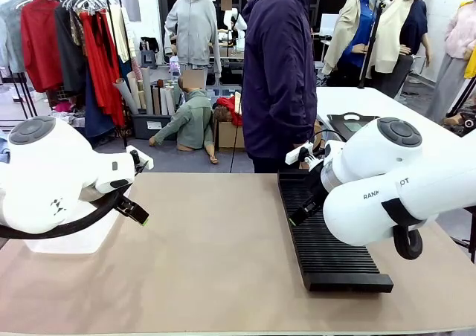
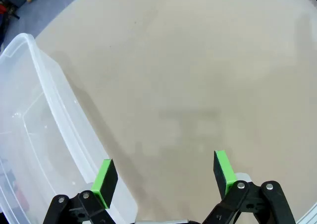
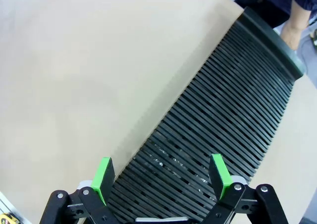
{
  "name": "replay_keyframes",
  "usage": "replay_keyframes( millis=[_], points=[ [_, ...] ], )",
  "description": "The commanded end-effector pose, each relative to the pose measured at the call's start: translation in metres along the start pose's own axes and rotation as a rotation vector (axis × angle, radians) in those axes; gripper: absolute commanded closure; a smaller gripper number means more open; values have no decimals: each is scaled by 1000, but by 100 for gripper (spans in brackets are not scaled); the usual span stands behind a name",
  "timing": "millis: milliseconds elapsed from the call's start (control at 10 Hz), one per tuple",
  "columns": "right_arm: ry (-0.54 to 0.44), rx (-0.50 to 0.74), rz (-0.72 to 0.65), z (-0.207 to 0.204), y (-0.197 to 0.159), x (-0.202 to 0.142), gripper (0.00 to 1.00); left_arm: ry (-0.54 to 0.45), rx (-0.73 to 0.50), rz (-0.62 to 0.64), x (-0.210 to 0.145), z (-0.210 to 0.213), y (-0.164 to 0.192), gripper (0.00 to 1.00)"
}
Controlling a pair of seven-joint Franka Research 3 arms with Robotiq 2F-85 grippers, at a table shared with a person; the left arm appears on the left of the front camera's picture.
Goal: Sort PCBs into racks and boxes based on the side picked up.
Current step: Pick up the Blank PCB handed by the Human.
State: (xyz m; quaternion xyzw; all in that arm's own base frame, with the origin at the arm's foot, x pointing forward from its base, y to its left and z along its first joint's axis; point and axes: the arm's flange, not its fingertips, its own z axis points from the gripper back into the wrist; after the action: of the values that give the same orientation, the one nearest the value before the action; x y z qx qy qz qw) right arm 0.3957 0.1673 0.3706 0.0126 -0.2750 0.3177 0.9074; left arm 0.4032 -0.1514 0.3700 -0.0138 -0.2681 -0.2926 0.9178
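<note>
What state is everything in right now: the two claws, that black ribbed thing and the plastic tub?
Black slotted rack: flat on the table, visible slots empty.
Clear plastic tub: lidless, visible part looks empty.
Left gripper: open, holding nothing, by the tub's edge.
Right gripper: open, holding nothing, above the rack.

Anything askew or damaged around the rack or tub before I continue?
Nothing serious. The rack lies flat on the table, the clear tub stands upright, and the left gripper and right gripper are open and empty. One oddity: pale flecks between rack slots near the right gripper; whether debris or scuffs, I cannot tell.
</note>
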Motion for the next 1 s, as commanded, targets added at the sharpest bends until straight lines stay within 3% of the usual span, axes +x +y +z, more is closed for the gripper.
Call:
replay_keyframes(
  millis=[0, 300, 600, 900],
  points=[
    [0, 0, -1, 0, 0, 0, 0, 0, 0, 0, 0, 0, 0, 0],
    [0, 0, 0, 0, 0, 0, 0, 14, 9, -24, 5, 4, 2, 0],
    [-26, 13, -32, 28, -21, 4, 0, 37, 19, -3, 30, 13, 21, 0],
    [19, 83, -69, 51, -43, 24, 0, 50, -42, 28, 61, 27, 38, 0]
  ],
)
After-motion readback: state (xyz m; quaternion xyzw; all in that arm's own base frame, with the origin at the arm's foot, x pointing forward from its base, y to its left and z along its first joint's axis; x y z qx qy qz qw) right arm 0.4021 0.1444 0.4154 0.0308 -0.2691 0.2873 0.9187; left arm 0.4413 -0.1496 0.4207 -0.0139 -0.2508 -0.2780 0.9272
